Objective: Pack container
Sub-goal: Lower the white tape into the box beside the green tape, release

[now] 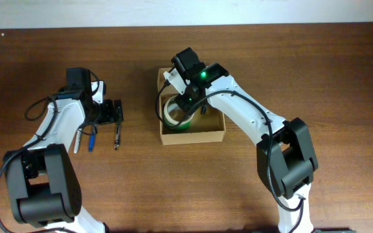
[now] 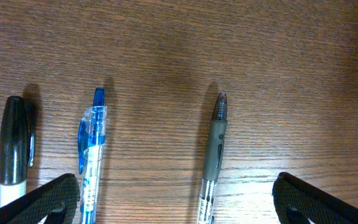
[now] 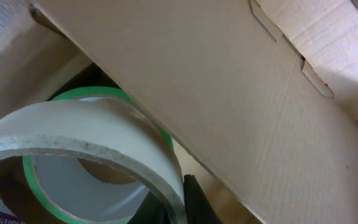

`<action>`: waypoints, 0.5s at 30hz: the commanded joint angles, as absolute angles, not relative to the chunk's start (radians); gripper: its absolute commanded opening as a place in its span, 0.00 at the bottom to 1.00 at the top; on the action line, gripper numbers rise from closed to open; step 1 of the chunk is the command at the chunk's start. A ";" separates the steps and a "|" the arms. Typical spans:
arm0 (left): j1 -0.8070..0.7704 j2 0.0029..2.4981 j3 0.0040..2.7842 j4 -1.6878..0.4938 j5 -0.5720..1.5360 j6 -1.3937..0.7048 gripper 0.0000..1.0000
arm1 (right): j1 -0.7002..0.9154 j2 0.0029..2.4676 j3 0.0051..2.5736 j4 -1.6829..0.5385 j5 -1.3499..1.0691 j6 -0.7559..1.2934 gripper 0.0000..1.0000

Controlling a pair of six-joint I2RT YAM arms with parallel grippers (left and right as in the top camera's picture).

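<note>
While the right end effector (image 1: pixel 190 100) sits low over the container (image 1: pixel 206 134), that tan box lies mid-bench (image 1: pixel 303 52), directly under it, mouth facing up. The jaws are closed. One dark finger (image 3: pixel 194 200) presses beside the rim of a cream tape roll (image 1: pixel 172 111); whether it actually pinches the roll cannot be told. A green tape roll (image 1: pixel 182 125) lies beneath the cream one, inside the box.

Over to the right wrist view: it catches the cardboard flap (image 3: pixel 229 99) slanting across above the rolls, something the overhead view hides behind the arm. The overhead view alone gives the whole box outline, its sides square to the bench edges. It looks close to square, so no clear long axis.

Well apart to the left, the left end effector (image 1: pixel 113 115) hangs wide open, holding nothing, above a black marker (image 2: pixel 12 149), a blue pen (image 2: pixel 91 155) and a grey pen (image 2: pixel 215 155).
</note>
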State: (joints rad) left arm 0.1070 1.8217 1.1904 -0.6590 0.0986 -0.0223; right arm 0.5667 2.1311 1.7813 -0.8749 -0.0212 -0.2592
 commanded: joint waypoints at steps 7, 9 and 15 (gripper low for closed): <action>0.110 1.827 1.202 -0.659 0.109 -0.007 0.99 | 0.577 2.141 1.785 -0.864 -0.041 -0.227 0.18; 0.110 1.827 1.202 -0.659 0.109 -0.007 0.99 | 0.577 2.141 1.785 -0.868 -0.041 -0.227 0.26; 0.110 1.827 1.202 -0.659 0.109 -0.007 0.99 | 0.575 2.121 1.857 -0.995 -0.041 -0.228 0.27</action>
